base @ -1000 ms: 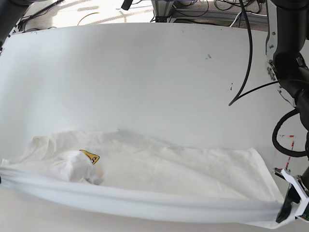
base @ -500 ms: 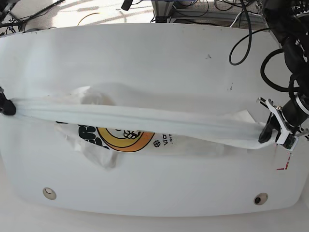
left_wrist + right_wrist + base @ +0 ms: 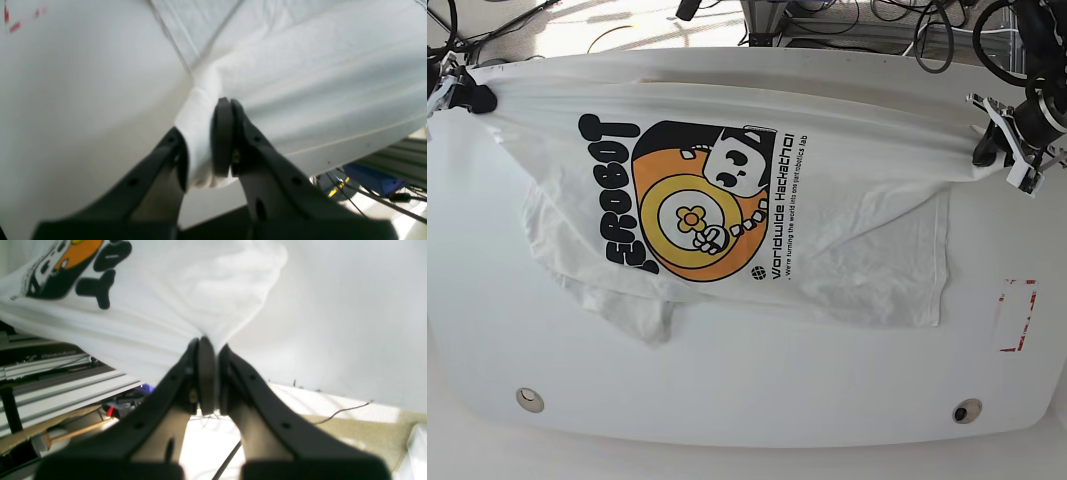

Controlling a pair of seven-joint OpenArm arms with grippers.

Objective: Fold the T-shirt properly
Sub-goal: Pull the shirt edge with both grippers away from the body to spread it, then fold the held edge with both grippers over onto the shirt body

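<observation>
The left gripper and the right gripper each grasp the T-shirt, which spans between them and drapes onto the table below. Uneven tension could pull an edge from either grip; lowering at unequal rates could leave a skewed fold. The shirt's underside is hidden; the fingertips appear blurred in both wrist views.

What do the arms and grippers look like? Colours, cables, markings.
Both grippers, left and right, have dark, tapering fingers and white or silvery parts behind them. The left arm is mostly black, with a thick black cable looping off it. No readable markings on either.
</observation>
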